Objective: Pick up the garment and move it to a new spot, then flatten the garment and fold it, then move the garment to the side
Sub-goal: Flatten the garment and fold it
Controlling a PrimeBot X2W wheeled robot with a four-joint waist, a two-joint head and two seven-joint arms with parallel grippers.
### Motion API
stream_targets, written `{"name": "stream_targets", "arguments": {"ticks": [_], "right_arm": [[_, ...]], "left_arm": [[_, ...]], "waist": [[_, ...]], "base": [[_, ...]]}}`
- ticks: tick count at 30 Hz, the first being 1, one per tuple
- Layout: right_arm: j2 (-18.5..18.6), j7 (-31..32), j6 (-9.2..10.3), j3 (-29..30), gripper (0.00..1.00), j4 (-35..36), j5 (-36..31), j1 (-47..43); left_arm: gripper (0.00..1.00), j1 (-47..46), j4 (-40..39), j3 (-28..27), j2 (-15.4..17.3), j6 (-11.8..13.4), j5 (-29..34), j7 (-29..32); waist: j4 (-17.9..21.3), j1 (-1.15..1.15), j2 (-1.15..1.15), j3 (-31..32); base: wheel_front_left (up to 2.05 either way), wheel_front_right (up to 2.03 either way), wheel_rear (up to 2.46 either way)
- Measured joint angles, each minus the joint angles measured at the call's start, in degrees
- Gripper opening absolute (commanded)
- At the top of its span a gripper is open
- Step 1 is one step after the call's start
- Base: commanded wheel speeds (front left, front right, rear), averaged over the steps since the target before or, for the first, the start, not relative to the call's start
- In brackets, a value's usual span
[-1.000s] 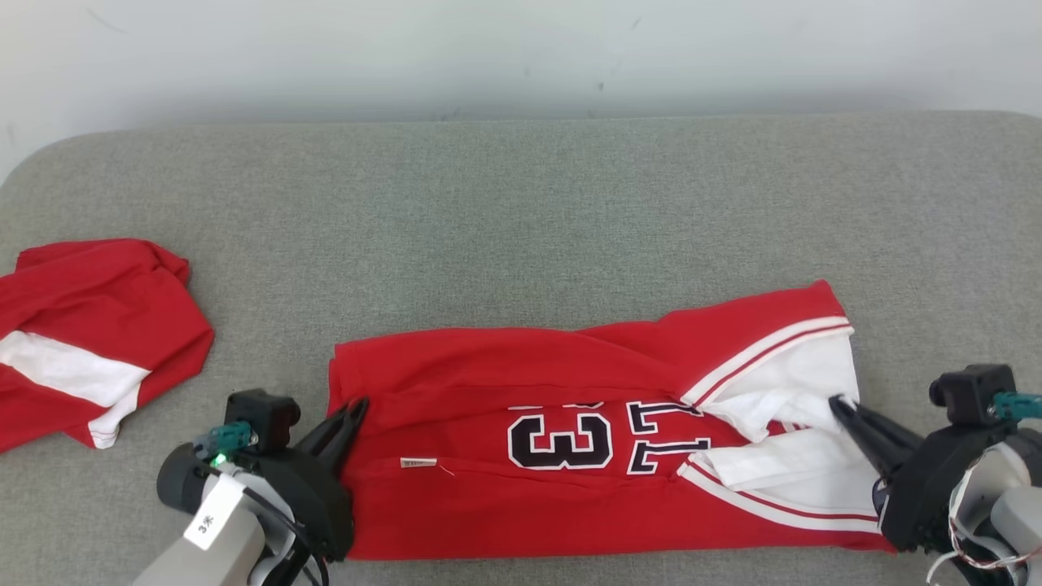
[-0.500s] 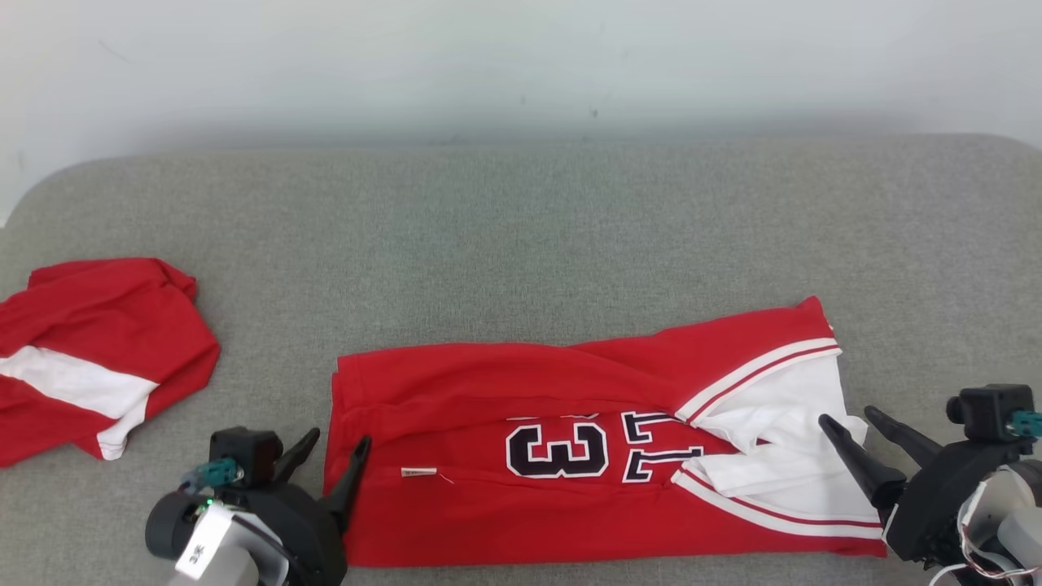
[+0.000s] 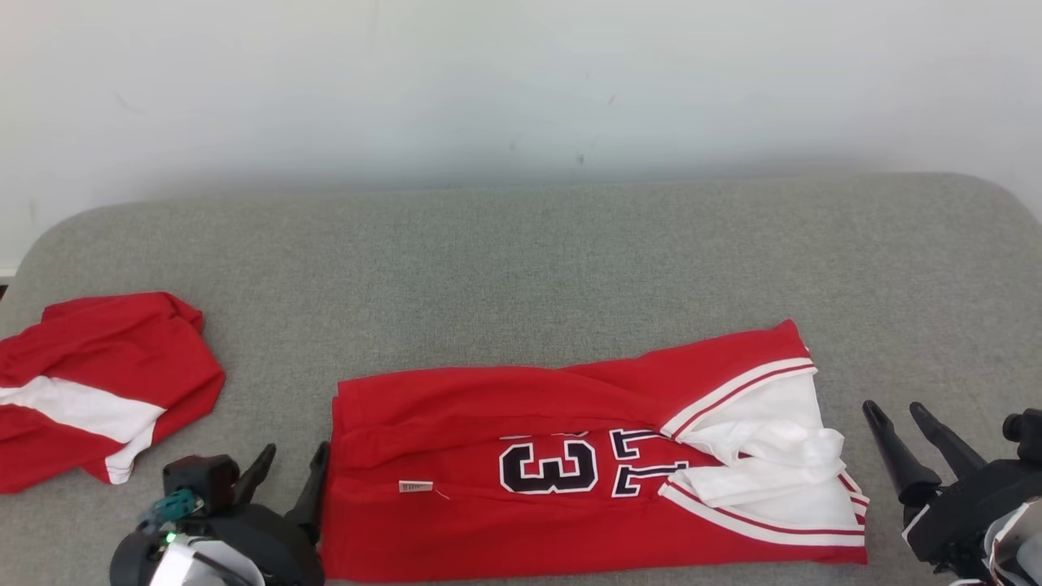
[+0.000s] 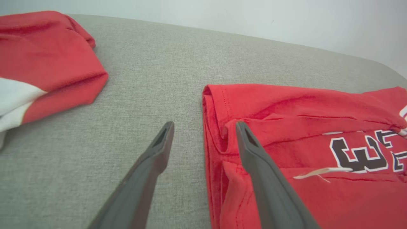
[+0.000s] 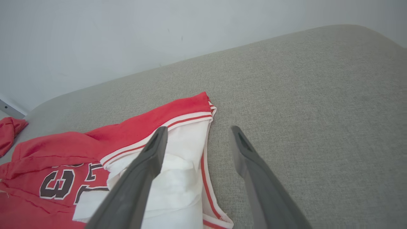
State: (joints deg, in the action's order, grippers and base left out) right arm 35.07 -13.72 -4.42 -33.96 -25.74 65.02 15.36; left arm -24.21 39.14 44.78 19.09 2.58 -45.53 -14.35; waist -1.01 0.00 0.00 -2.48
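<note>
- The jersey (image 3: 570,480) lies on the grey cushion (image 3: 521,268), near its front edge, from the middle toward the right.
- It is folded into a long red band, with a dark number on top and a white part at its right end.
- The left gripper (image 3: 295,448) is at the jersey's left end, with jaws open and nothing between them.
- In the left wrist view one finger is over the red hem and the other over bare cushion. I cannot tell if they touch.
- The right gripper (image 3: 892,406) is just beside the jersey's right end, also open and holding nothing.
- A second red and white garment (image 3: 89,391) lies crumpled at the cushion's left edge, well apart from the jersey.
</note>
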Motion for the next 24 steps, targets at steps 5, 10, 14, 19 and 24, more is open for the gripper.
{"name": "stream_targets", "arguments": {"ticks": [5, 10, 14, 19, 24], "right_arm": [[-0.9, -0.5, 2.57, 0.8, 1.00, 0.8, -1.8, -2.3], [-1.8, -0.5, 4.76, 2.5, 1.00, 2.0, -2.6, -5.5], [-2.0, -0.5, 6.34, 3.2, 1.00, 2.5, -4.8, -6.8], [-3.5, -0.5, 8.03, 5.1, 1.00, 4.3, -7.4, -7.1], [-4.0, -0.5, 8.98, 6.5, 1.00, 5.5, -9.9, -8.3]], "left_arm": [[1.00, 4.0, -4.9, -3.5, 1.1, 2.7, 0.4, 0.0], [1.00, 8.9, -11.5, -5.9, 1.2, 4.0, 2.6, -0.1], [1.00, 11.3, -14.4, -7.6, 1.6, 4.5, 4.9, -0.1], [1.00, 15.1, -18.2, -11.0, 2.9, 4.5, 8.2, -0.1], [1.00, 19.3, -20.1, -17.7, 1.7, 4.5, 12.4, -0.1]], "waist": [[0.3, 0.00, 0.00, 1.5], [0.4, 0.00, 0.00, 3.0], [0.3, 0.00, 0.00, 3.6], [0.0, 0.00, 0.00, 4.1], [-0.2, 0.00, 0.00, 4.3]], "base": [[0.00, 0.00, 0.00], [0.00, 0.00, 0.00], [0.00, 0.00, 0.00], [0.00, 0.00, 0.00], [0.00, 0.00, 0.00]]}}
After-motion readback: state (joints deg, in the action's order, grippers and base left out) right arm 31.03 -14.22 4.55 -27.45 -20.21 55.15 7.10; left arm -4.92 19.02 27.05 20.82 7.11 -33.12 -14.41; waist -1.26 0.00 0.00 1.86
